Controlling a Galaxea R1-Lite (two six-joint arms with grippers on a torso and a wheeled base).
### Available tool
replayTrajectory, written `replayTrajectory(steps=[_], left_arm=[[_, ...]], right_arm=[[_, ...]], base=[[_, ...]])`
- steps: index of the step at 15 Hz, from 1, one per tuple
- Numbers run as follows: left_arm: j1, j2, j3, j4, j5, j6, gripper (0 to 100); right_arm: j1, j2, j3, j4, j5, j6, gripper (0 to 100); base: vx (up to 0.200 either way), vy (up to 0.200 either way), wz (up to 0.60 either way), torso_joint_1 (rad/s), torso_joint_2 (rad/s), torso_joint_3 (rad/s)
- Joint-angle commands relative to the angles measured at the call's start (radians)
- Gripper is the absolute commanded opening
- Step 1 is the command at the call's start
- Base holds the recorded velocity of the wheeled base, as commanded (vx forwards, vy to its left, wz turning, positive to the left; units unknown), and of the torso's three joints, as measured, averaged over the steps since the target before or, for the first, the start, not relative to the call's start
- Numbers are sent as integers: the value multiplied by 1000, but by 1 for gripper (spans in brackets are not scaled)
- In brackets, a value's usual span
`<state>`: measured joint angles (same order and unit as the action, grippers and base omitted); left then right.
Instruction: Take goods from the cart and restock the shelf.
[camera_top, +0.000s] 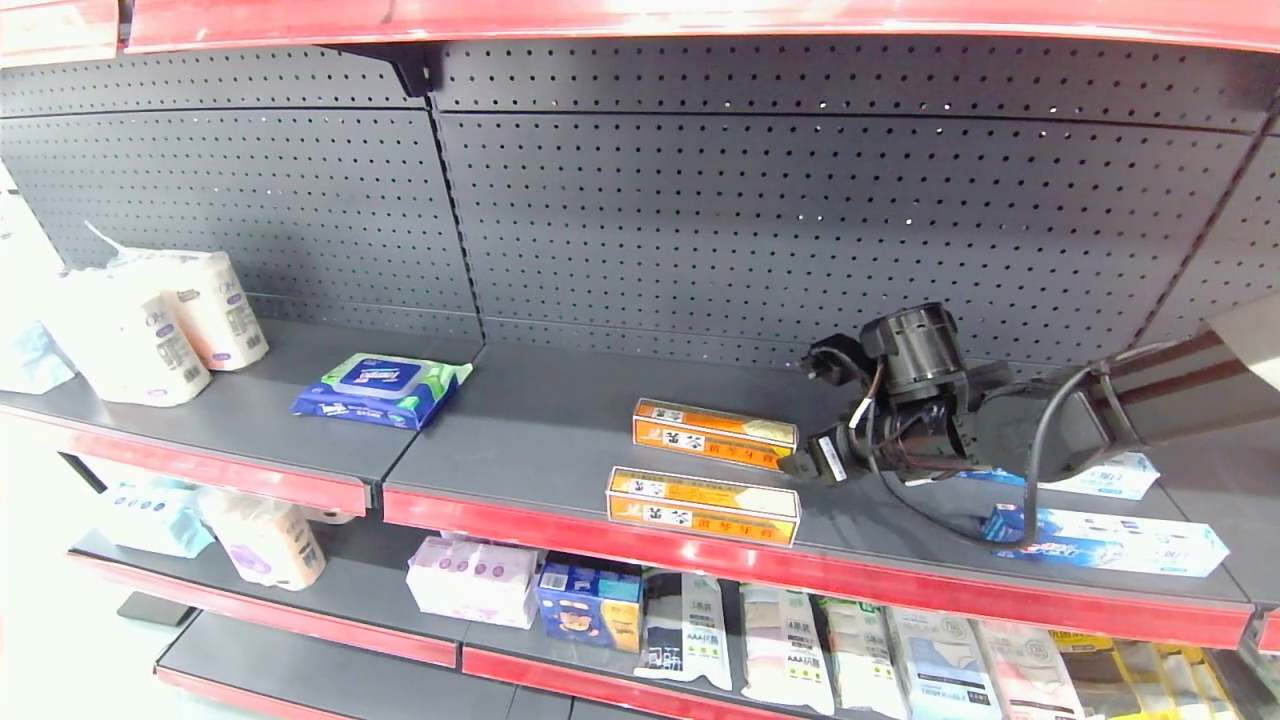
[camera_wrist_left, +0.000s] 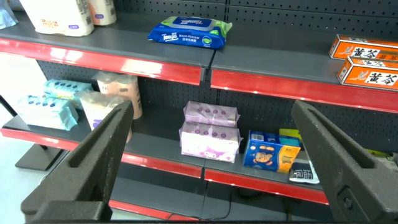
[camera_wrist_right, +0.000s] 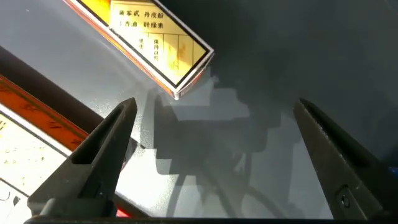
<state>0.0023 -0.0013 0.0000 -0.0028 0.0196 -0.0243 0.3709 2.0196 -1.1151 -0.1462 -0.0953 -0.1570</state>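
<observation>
Two orange toothpaste boxes lie on the middle shelf (camera_top: 560, 420): one at the back (camera_top: 714, 433) and one at the front edge (camera_top: 703, 505). My right gripper (camera_top: 805, 463) hovers low over the shelf just right of the back box, open and holding nothing. In the right wrist view, the end of the back box (camera_wrist_right: 158, 43) lies just beyond the open gripper (camera_wrist_right: 216, 107), and the front box (camera_wrist_right: 25, 140) is off to one side. My left gripper (camera_wrist_left: 211, 112) is open and empty, out in front of the shelves at the height of the lower shelf.
A blue wet-wipe pack (camera_top: 380, 390) and white tissue packs (camera_top: 150, 320) lie to the left on the same shelf. Blue toothpaste boxes (camera_top: 1110, 540) sit under my right arm. The lower shelf holds purple packs (camera_wrist_left: 210, 127), a blue box (camera_wrist_left: 267, 149) and bagged goods (camera_top: 780, 640).
</observation>
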Motion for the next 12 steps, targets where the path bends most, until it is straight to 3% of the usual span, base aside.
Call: replayTrajectory(steps=[1, 12], left_arm=[[1, 1, 0, 0, 0, 0, 100], [1, 1, 0, 0, 0, 0, 100]], right_arm=[[-3, 25, -9, -1, -17, -1, 100], [-20, 67, -68, -1, -73, 4, 100]], base=[[0, 0, 0, 0, 0, 0], [0, 0, 0, 0, 0, 0]])
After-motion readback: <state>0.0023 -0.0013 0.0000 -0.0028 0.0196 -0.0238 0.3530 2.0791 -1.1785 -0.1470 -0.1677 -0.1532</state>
